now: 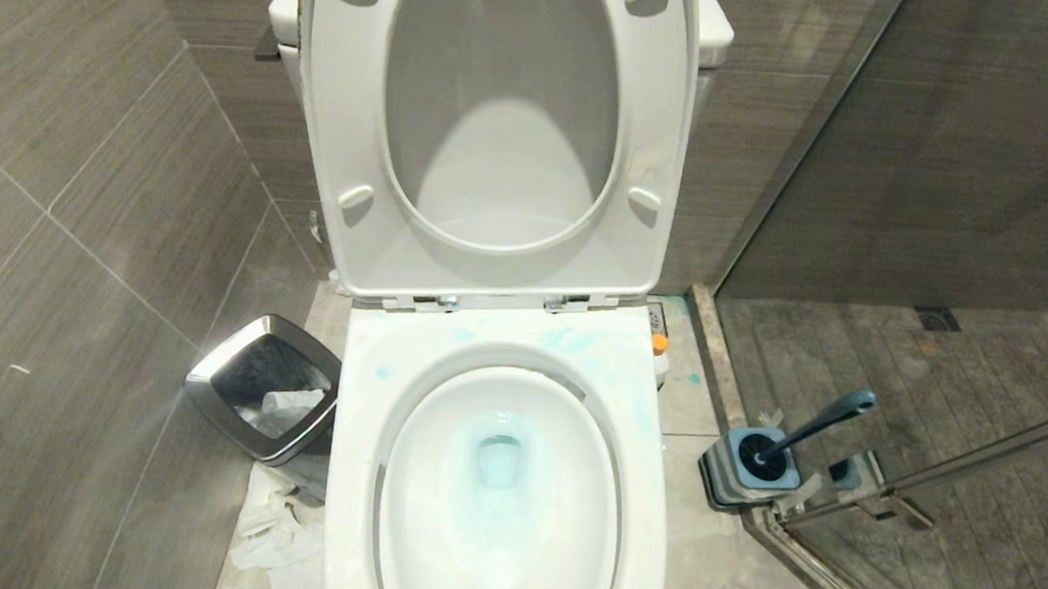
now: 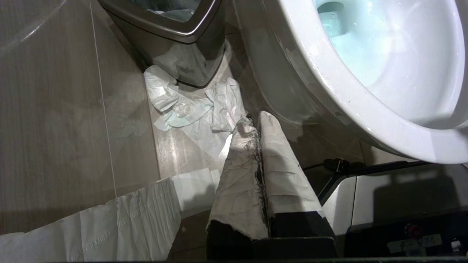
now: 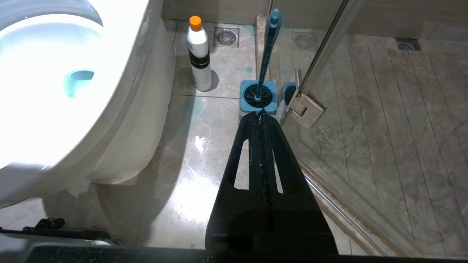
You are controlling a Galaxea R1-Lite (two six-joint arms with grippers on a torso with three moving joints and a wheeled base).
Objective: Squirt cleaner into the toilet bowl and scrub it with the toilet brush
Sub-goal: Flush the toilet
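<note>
The toilet bowl (image 1: 358,432) stands open in the middle, its seat and lid raised against the tank. Pale turquoise cleaner (image 1: 577,341) is smeared across the back of the rim and tints the water in the drain (image 1: 498,458). The toilet brush (image 1: 824,421) stands in its square blue holder (image 1: 728,472) on the floor to the bowl's right. My left gripper (image 2: 255,120), its fingers wrapped in white, hangs shut and empty low beside the bowl's (image 2: 384,126) left side. My right gripper (image 3: 260,115) is shut and empty, pointing at the brush (image 3: 269,44) from short of its holder (image 3: 245,106).
A square steel waste bin (image 1: 262,384) sits left of the toilet with crumpled tissue (image 2: 190,106) on the floor round it. A white bottle with an orange cap (image 3: 199,54) stands behind the bowl on the right. A glass shower door (image 1: 966,447) and its threshold border the brush holder.
</note>
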